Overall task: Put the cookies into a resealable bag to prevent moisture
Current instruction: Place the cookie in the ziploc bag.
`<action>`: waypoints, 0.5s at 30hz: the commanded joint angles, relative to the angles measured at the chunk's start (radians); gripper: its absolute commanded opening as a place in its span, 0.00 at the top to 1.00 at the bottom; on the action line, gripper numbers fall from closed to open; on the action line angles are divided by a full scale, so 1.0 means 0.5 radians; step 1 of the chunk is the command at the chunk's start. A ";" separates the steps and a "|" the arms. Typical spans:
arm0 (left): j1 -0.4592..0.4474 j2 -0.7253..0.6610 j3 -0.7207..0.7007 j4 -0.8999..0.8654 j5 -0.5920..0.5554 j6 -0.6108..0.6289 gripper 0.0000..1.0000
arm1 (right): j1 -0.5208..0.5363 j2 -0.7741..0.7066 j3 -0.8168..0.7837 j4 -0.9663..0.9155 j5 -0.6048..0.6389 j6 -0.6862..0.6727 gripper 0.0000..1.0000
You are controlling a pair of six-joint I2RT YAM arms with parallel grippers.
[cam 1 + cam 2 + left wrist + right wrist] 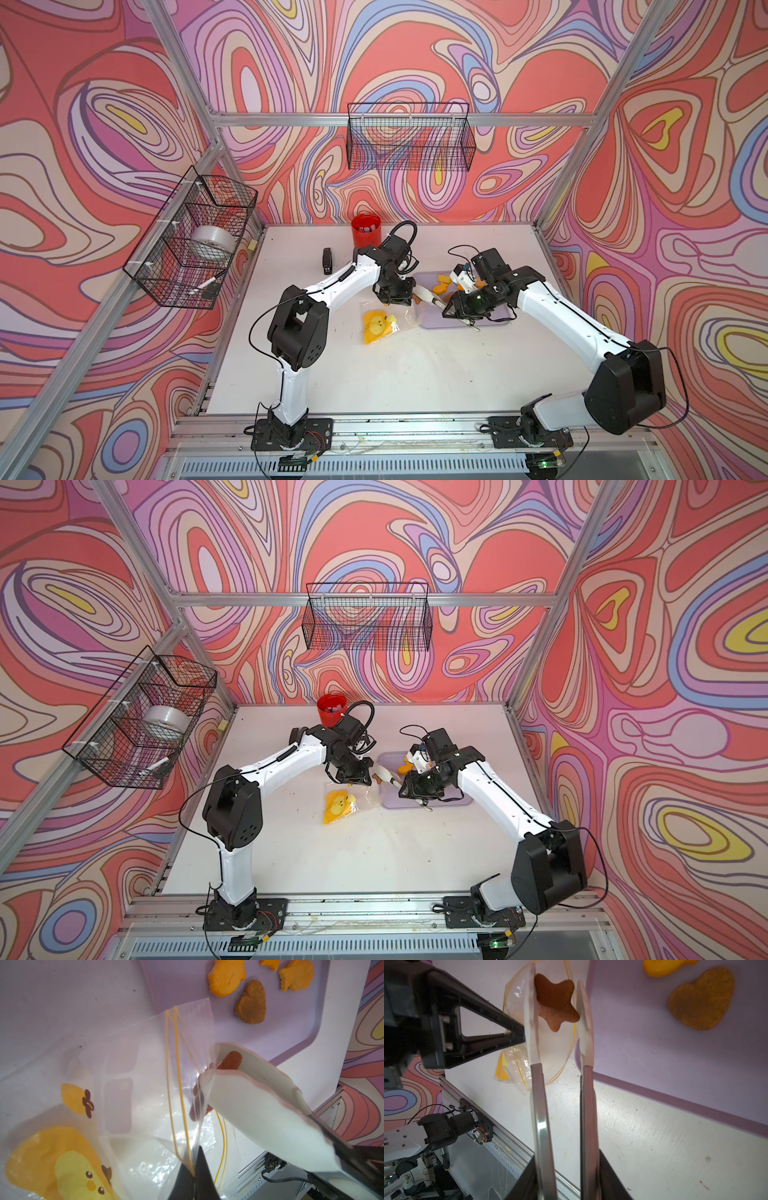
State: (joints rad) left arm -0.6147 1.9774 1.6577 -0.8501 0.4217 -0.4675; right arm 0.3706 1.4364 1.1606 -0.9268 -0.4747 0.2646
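Observation:
The resealable bag (382,326) (124,1105) lies on the white table, clear with a yellow cartoon face. My left gripper (194,1167) (388,301) is shut on its zip rim and holds the mouth up. My right gripper (566,1167) (451,309) is shut on metal tongs (538,1095) (259,1109) with white tips. Between those tips sits a brown star cookie (555,1001) (230,1060), right at the bag's mouth. More cookies lie on the lilac tray (176,980) (654,1043): a brown heart (251,1002) (700,999) and orange fish (226,977).
At the back of the table stand a red cup (365,235) and a black stapler (327,262). A wire basket (409,137) hangs on the rear wall. Another basket (195,237), holding a tape roll, hangs on the left wall.

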 commanded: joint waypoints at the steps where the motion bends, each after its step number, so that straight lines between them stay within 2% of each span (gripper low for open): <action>1: 0.004 -0.071 -0.029 0.028 -0.001 -0.010 1.00 | 0.014 -0.031 0.055 0.034 0.003 -0.022 0.59; 15: 0.044 -0.066 -0.063 0.148 0.037 -0.080 1.00 | 0.016 -0.118 0.049 0.000 -0.038 -0.008 0.56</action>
State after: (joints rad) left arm -0.5991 1.9774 1.6409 -0.7986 0.4271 -0.4934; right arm 0.3710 1.4086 1.1610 -0.9363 -0.4664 0.2646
